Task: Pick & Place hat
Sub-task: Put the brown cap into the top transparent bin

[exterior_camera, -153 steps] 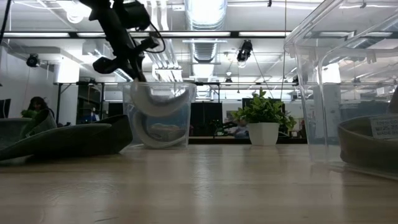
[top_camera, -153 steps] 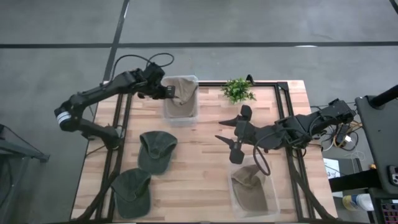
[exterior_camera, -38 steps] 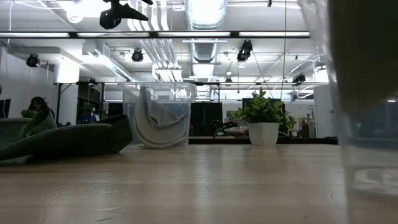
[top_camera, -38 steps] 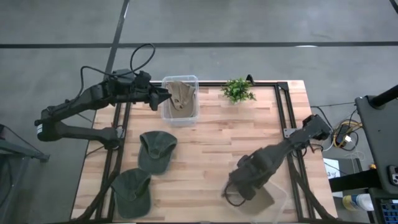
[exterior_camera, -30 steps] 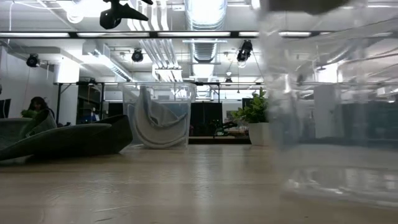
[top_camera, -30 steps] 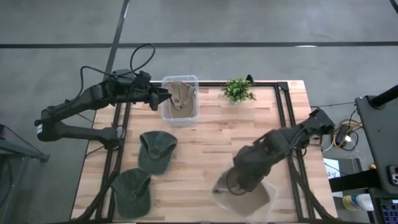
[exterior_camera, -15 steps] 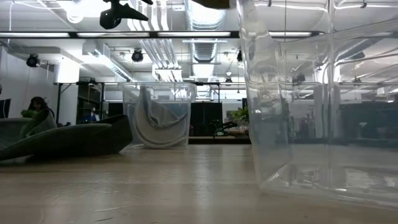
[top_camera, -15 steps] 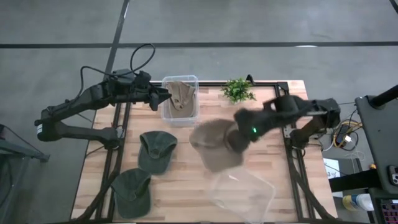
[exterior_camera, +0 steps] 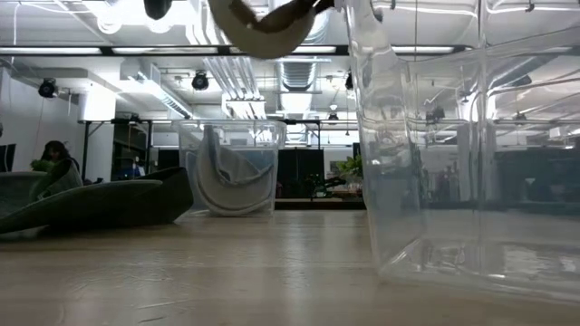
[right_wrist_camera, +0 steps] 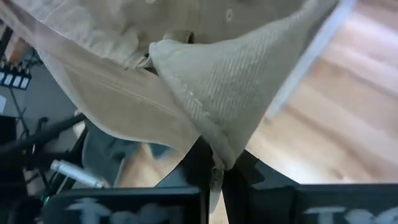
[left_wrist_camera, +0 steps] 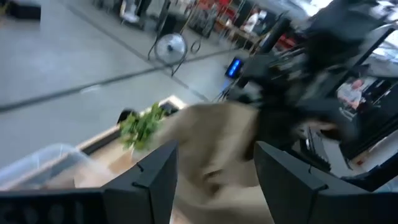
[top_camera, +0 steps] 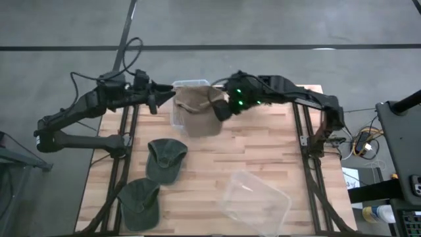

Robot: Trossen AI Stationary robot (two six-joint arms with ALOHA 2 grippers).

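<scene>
A hat [top_camera: 197, 105] hangs in the air from the right gripper [top_camera: 219, 108], over the far bin [top_camera: 191, 122] at the table's [top_camera: 217, 164] far edge. The left gripper [top_camera: 163, 100] is just left of that bin. Two more hats [top_camera: 164, 158] [top_camera: 139, 203] lie on the table's left side, one nearer than the other. A second bin [top_camera: 256, 197] sits at the near right.

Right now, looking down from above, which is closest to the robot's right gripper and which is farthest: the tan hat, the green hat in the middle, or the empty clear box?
1. The tan hat: held in the shut right gripper, over the far bin.
2. The middle green hat: on the table's left side, farther back than the other green hat.
3. The empty clear box: upright at the front right, farthest.
</scene>
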